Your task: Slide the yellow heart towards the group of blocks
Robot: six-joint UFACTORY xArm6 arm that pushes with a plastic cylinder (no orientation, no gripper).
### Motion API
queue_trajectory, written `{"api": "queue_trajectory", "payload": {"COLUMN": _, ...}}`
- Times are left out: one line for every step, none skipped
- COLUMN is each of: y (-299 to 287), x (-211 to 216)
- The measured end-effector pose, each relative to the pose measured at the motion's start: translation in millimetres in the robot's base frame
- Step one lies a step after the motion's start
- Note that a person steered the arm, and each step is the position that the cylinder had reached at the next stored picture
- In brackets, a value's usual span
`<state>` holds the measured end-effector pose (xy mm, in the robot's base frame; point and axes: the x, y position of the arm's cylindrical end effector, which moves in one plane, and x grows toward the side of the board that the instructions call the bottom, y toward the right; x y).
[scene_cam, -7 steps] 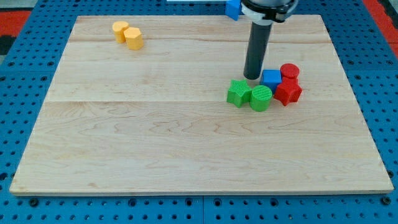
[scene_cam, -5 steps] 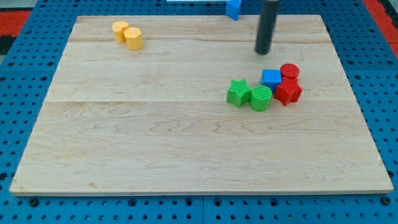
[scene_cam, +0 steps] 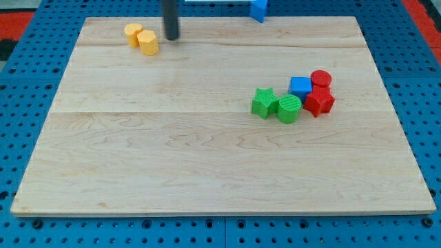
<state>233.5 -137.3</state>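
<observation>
Near the view's top left corner of the wooden tabletop [scene_cam: 207,158] sit two yellow blocks, touching: an orange-yellow one [scene_cam: 133,32] and, at its lower right, a yellow block [scene_cam: 148,42]. The orange-yellow one is the heart; its pointing and its long axis cannot be made out. My tip [scene_cam: 171,38] stands just right of that pair; whether it touches cannot be told. There are no fingers on this rod. Well apart at the right cluster a green star [scene_cam: 264,102], green cylinder [scene_cam: 289,109], blue cube [scene_cam: 300,87], red cylinder [scene_cam: 320,78] and red star [scene_cam: 319,102]. Another blue block [scene_cam: 258,9] sits at the top edge.
</observation>
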Motion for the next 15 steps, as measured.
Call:
{"api": "queue_trajectory", "payload": {"y": -85.3, "x": 0.0}}
{"api": "queue_trajectory", "payload": {"y": -156.5, "x": 11.1}}
{"api": "queue_trajectory", "payload": {"y": -167.5, "x": 12.6}}
{"api": "queue_trajectory", "payload": {"y": -167.5, "x": 12.6}}
{"api": "queue_trajectory", "payload": {"y": -166.9, "x": 29.7}}
{"api": "queue_trajectory", "payload": {"y": -166.9, "x": 64.1}}
{"api": "queue_trajectory", "payload": {"y": -165.0, "x": 80.2}}
{"api": "queue_trajectory", "payload": {"y": -132.4, "x": 79.9}}
{"api": "queue_trajectory", "payload": {"y": -104.6, "x": 81.4}}
{"api": "queue_trajectory", "payload": {"y": -96.2, "x": 104.5}}
{"api": "queue_trajectory", "payload": {"y": -96.3, "x": 134.6}}
{"api": "queue_trajectory", "payload": {"y": -75.5, "x": 157.9}}
{"api": "queue_trajectory", "payload": {"y": -15.7, "x": 152.1}}
{"api": "queue_trajectory", "payload": {"y": 57.1, "x": 152.6}}
{"api": "queue_trajectory", "payload": {"y": 116.0, "x": 163.3}}
